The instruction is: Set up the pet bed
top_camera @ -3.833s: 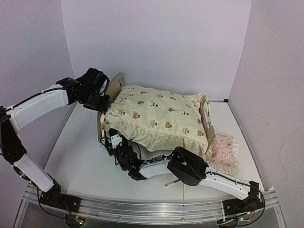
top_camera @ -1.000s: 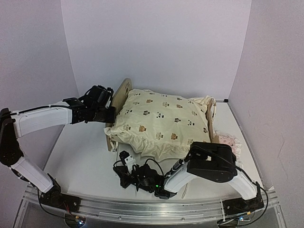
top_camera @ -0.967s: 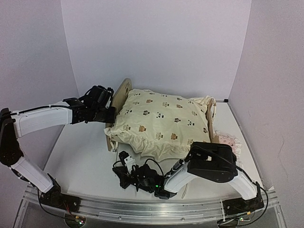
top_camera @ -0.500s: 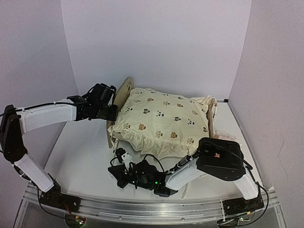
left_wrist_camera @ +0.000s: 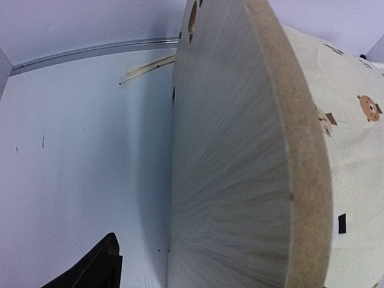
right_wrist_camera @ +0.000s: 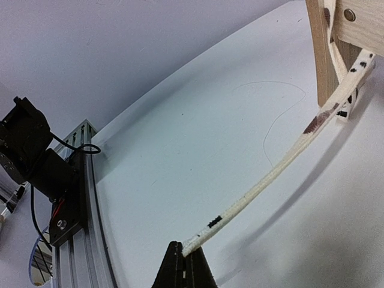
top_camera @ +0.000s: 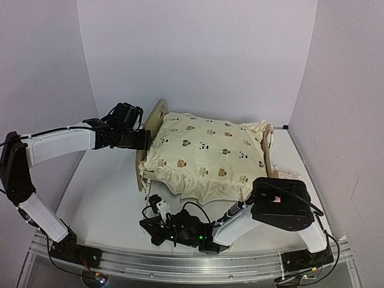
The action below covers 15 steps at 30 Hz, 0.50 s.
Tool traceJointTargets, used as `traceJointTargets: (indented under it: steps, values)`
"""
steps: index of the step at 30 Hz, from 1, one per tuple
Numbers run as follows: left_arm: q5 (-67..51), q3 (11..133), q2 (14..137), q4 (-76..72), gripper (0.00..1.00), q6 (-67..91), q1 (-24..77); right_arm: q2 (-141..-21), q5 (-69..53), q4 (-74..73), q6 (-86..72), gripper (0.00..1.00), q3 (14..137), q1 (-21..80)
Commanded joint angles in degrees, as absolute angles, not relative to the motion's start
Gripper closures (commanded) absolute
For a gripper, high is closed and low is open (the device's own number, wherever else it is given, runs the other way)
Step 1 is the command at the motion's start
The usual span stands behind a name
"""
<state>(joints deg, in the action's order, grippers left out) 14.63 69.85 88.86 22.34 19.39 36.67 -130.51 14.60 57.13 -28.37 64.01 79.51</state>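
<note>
The pet bed (top_camera: 151, 123) stands mid-table, a light-wood frame with its rounded headboard (left_wrist_camera: 228, 156) on the left. A cream animal-print cushion (top_camera: 207, 153) lies on it and hides the mattress base. My left gripper (top_camera: 143, 139) is at the headboard's outer face and open. One black finger (left_wrist_camera: 101, 267) stands clear of the wood, and the other is out of sight. My right gripper (right_wrist_camera: 183, 259) is low near the front rail, shut on the end of the cushion's tie (right_wrist_camera: 270, 174). The tie runs taut to the bed's near leg (right_wrist_camera: 327, 60).
A small pink ruffled pillow (top_camera: 288, 174) lies by the footboard, mostly behind the right arm's elbow (top_camera: 279, 204). The aluminium rail (top_camera: 180, 261) and the arm bases line the near edge. White walls close in on three sides. Another loose tie (left_wrist_camera: 150, 65) lies behind the headboard.
My left jaws have opened off the headboard. The right gripper has drawn the tie a little farther toward the near edge. The bed has shifted slightly.
</note>
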Motion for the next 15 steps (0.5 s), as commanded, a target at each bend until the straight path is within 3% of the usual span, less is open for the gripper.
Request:
traceJointTargets:
  steps: [1, 4, 15]
  values:
    - [13.2, 68.1, 81.6, 27.8, 0.23, 22.4, 36.8, -132.9, 14.2, 57.8, -35.6, 1.00, 65.0, 79.2]
    - [13.0, 64.6, 77.2, 30.6, 0.24, 24.5, 37.4, -133.9, 13.7, 57.7, -37.2, 1.00, 65.8, 78.7]
    - [3.5, 49.1, 64.2, 32.1, 0.41, 30.8, 38.5, -138.6, 10.4, 56.5, -37.0, 1.00, 73.7, 77.6]
